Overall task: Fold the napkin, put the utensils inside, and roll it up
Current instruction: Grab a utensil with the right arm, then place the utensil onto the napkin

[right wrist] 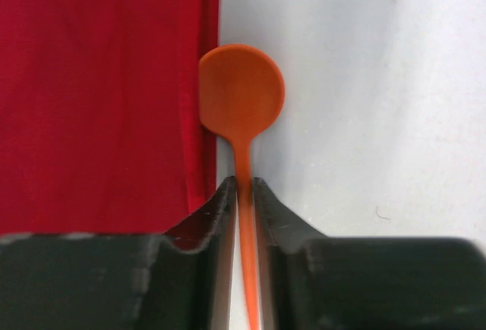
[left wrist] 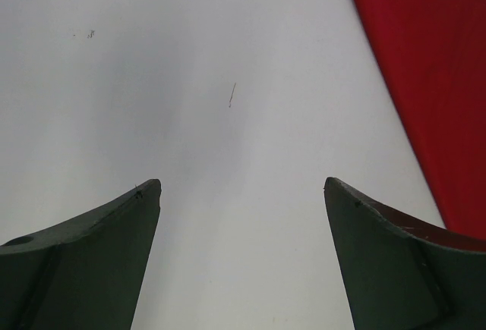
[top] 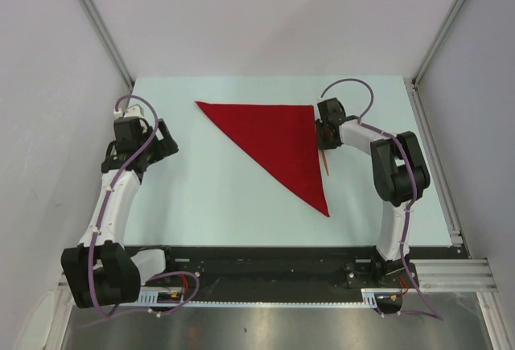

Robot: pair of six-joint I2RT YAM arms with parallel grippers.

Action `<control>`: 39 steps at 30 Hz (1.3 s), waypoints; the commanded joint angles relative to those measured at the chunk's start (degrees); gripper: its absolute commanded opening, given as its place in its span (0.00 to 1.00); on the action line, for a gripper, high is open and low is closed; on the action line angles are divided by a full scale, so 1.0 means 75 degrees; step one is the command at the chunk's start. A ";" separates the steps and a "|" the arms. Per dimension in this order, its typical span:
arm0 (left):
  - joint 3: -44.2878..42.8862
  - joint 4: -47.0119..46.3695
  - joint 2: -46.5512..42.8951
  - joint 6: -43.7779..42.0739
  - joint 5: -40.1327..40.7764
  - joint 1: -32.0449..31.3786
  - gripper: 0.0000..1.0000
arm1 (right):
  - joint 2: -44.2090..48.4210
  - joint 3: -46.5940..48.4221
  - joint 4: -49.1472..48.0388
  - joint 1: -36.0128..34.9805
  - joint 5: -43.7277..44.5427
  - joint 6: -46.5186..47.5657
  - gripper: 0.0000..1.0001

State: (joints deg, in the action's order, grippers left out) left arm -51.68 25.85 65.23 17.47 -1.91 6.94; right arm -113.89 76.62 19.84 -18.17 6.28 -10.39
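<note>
The red napkin [top: 278, 137] lies folded into a triangle on the table, one corner pointing toward the near right. An orange spoon [right wrist: 241, 95] rests along its right edge, the round bowl just overlapping the napkin [right wrist: 99, 95]. My right gripper [right wrist: 243, 186] is down over the spoon's thin handle [top: 326, 163], and both fingertips press against it. In the top view the right gripper [top: 322, 137] sits at the napkin's right corner. Over bare table left of the napkin [left wrist: 425, 64], my left gripper [left wrist: 243, 186] hangs wide open and holds nothing.
The pale table [top: 217, 205] is boxed in by white walls with metal rails on the left and right. A black strip with both arm bases runs along the near edge.
</note>
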 commanded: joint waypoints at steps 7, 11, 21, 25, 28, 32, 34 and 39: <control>-0.0094 -0.0118 -0.0248 -0.0080 -0.0120 0.0083 0.93 | 0.0138 -0.0161 0.0343 0.0548 0.0078 0.0037 0.00; -0.0094 -0.0106 -0.0283 -0.0080 -0.0120 0.0083 0.93 | 0.0407 -0.0033 0.0496 0.0677 -0.0029 0.0411 0.00; -0.0082 -0.0141 -0.0377 -0.0057 -0.0237 0.0082 0.93 | 0.0760 0.1161 0.0870 -0.0820 -0.1341 0.2181 0.00; -0.0047 -0.0176 -0.0494 -0.0045 -0.0377 0.0082 0.93 | -0.0223 0.2075 0.1175 -0.1593 -0.1483 0.2300 0.00; 0.0012 -0.0235 -0.0565 -0.0045 -0.0459 0.0082 0.93 | -0.0869 0.2790 0.1199 -0.2145 -0.1436 0.2417 0.00; 0.0047 -0.0259 -0.0588 -0.0033 -0.0694 0.0082 0.93 | -0.1642 0.3681 0.1269 -0.2545 -0.1318 0.2674 0.00; 0.0047 -0.0270 -0.0611 -0.0021 -0.0729 0.0071 0.93 | -0.2063 0.4172 0.1386 -0.2616 -0.1248 0.2907 0.00; 0.0070 -0.0294 -0.0694 0.0002 -0.0811 0.0082 0.93 | -0.2721 0.5052 0.1737 -0.2745 -0.1072 0.3237 0.00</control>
State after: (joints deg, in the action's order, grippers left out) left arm -51.35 25.34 61.98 17.50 -6.26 6.94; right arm -132.38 107.98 30.22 -39.07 -3.38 10.39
